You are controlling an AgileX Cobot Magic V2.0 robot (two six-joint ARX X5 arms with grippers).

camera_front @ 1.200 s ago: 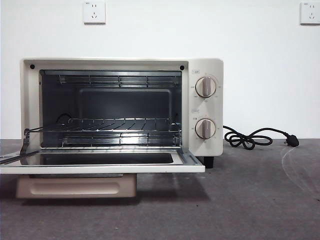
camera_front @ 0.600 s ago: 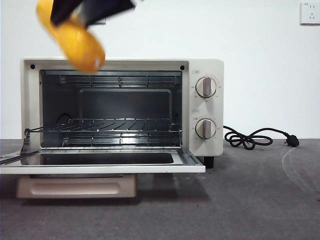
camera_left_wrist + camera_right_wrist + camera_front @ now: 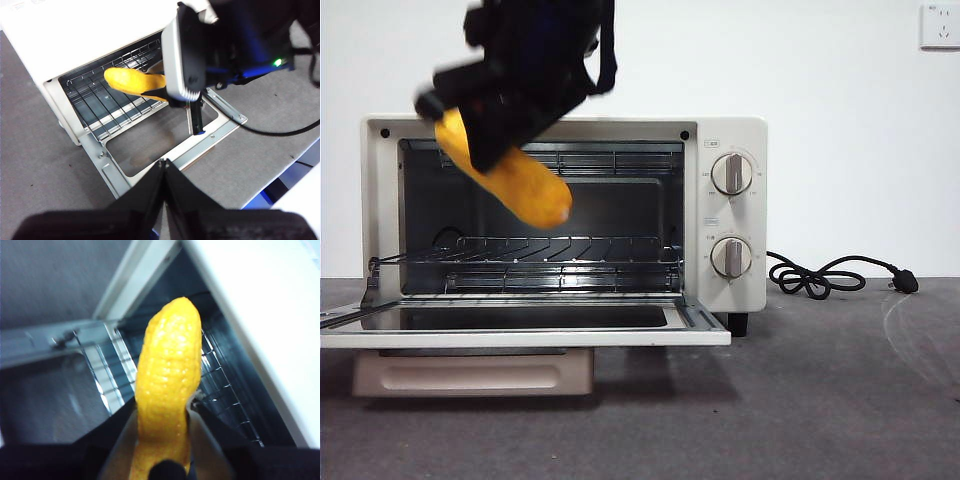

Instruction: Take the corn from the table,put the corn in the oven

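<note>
The right gripper (image 3: 495,125) hides the upper end of the corn (image 3: 515,180) in the front view, so that end cannot be made out; the right arm is cut off by the picture's top edge. In the right wrist view the cob's lower part sinks between the dark jaws and its base is lost in shadow. The left gripper (image 3: 163,167) shows only in its own wrist view, its two jaws pressed together with nothing between them, well back from the oven's door.

There is one corn cob, one oven (image 3: 725,135) with two round knobs, one wire rack (image 3: 570,250) inside, one coiled power cord (image 3: 820,277) on the table (image 3: 840,400) to the right, and two wall sockets, the left one mostly covered by the arm.

The right gripper is clamped on the corn, holding it in the air in front of the oven's open mouth, above the lowered door (image 3: 520,335) and above the rack, touching neither. In the front view the cob's long axis runs tilted, from upper left under the jaws down to its rounded free tip at lower right. In the left wrist view the tip (image 3: 112,76) points into the cavity, over the rack.
</note>
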